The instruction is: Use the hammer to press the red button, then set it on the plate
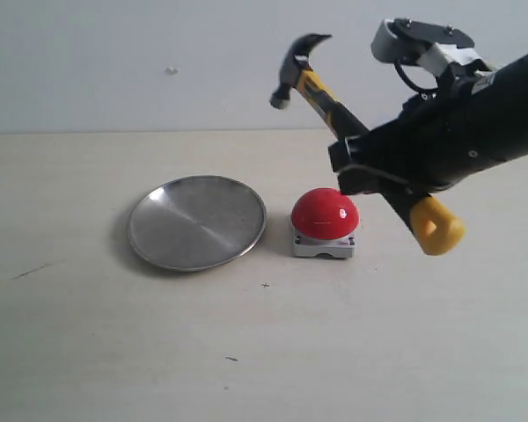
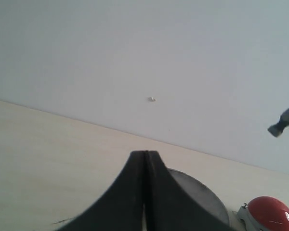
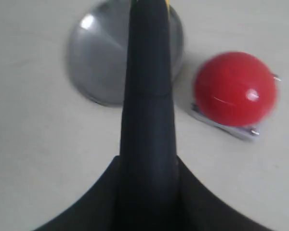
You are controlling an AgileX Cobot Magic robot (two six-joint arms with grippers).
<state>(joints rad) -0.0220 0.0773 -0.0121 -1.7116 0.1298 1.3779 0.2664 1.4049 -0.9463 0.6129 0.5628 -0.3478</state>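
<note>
My right gripper (image 1: pixel 356 167) is shut on the hammer (image 1: pixel 330 97), held in the air above the table. Its dark steel head (image 1: pixel 297 63) points up and left, well above the red button (image 1: pixel 325 213); the yellow looped tip (image 1: pixel 436 226) hangs lower right. The button sits on its grey base just right of the silver plate (image 1: pixel 196 221). In the right wrist view the black handle (image 3: pixel 147 96) runs out between the jaws (image 3: pixel 147 166) over the plate (image 3: pixel 98 62), the red button (image 3: pixel 234 87) beside it. My left gripper (image 2: pixel 145 156) is shut and holds nothing, with the plate (image 2: pixel 200 197) behind it.
The pale wooden table (image 1: pixel 88 343) meets a plain white wall (image 1: pixel 114 61) at the back. A small dark mark (image 1: pixel 232 359) lies on the table near the front. My right arm (image 1: pixel 475 123) comes in from the right above the button.
</note>
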